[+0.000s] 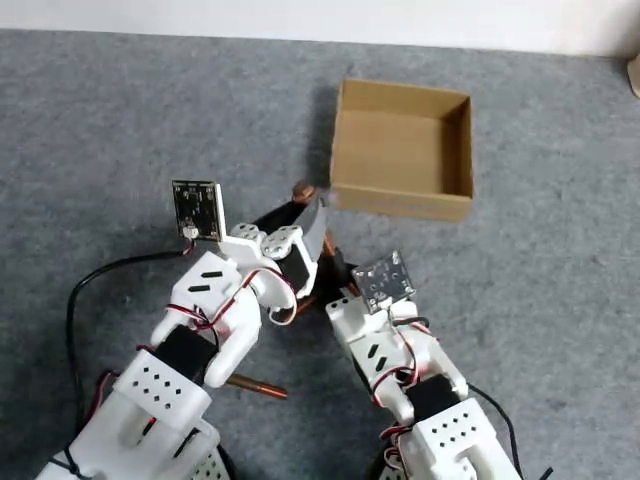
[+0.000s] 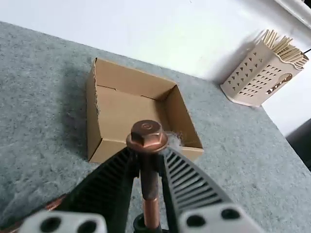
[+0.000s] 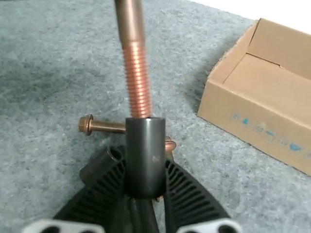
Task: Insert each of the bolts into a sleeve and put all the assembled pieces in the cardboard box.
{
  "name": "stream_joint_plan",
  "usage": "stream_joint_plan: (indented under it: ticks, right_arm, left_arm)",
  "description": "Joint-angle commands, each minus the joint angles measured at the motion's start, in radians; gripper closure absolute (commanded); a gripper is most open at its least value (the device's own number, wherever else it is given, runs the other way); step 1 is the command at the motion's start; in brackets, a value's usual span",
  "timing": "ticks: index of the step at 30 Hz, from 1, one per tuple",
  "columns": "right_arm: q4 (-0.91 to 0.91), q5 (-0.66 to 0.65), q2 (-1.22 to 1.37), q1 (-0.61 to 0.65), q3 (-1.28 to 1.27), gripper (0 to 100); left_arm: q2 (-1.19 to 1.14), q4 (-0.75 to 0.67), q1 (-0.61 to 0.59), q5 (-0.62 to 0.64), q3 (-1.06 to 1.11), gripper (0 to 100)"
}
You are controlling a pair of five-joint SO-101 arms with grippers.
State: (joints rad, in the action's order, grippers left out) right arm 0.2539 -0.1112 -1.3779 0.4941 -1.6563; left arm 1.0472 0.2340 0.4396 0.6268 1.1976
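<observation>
Two arms meet over the middle of the grey worktop [image 1: 540, 300] in the high view, just in front of the near left corner of the cardboard box [image 1: 400, 202]. The left fingers [image 1: 314, 228] carry the held bolt [image 1: 302, 191], whose copper head shows close to that corner of the box. The right fingers [image 1: 337, 270] sit just beside and below them, but from here we cannot make out their grip. A loose bolt [image 1: 256, 385] lies flat on the worktop toward the near side, between the two arm bases.

From the left wrist view, we see the left fingers [image 2: 112, 174] closed narrowly on the shank of the held bolt [image 2: 147, 137]. The bolt's flanged hex head stands just past the fingertips. Beyond it, the cardboard box [image 2: 95, 114] rests open on the worktop, and a pale perforated holder [image 2: 257, 75] full of thin sticks stands farther off by the wall.

From the right wrist view, we see the right fingers [image 3: 187, 189] clamped on a dark sleeve [image 3: 144, 155] that stands upright between them. The threaded end of the held bolt [image 3: 135, 63] meets the sleeve's open top, in line with it, with most of the thread showing outside. Behind the sleeve, a lying bolt [image 3: 99, 126] rests flat on the worktop, and we cannot tell whether it is the loose one. The cardboard box [image 3: 252, 114] sits near, off to one side.
</observation>
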Motion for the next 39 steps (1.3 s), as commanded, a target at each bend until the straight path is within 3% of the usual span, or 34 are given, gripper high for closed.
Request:
stream_joint_plan:
  ticks: [1, 12, 18, 23, 32, 39]
  right_arm:
    - [-0.030, 0.006, -0.016, 0.001, 0.012, 99.4]
    - [-0.027, 0.006, -0.047, 0.001, 0.013, 99.4]
    - [-0.012, 0.006, -0.282, 0.001, -0.016, 99.4]
    - [0.114, 0.006, -0.469, 0.007, -0.079, 99.4]
    - [0.114, 0.006, -0.429, 0.001, -0.079, 99.4]
    - [0.139, 0.006, -0.417, -0.019, -0.076, 99.4]
  left_arm:
    - [0.022, 0.002, 0.001, 0.005, -0.027, 100]
    - [0.021, 0.000, 0.008, 0.009, 0.013, 100]
    - [0.019, 0.003, 0.013, 0.011, 0.016, 100]
    - [-0.033, 0.002, 0.031, 0.012, 0.008, 100]
    - [-0.096, 0.006, 0.056, 0.009, -0.022, 100]
    - [-0.094, 0.000, -0.045, 0.009, -0.028, 100]
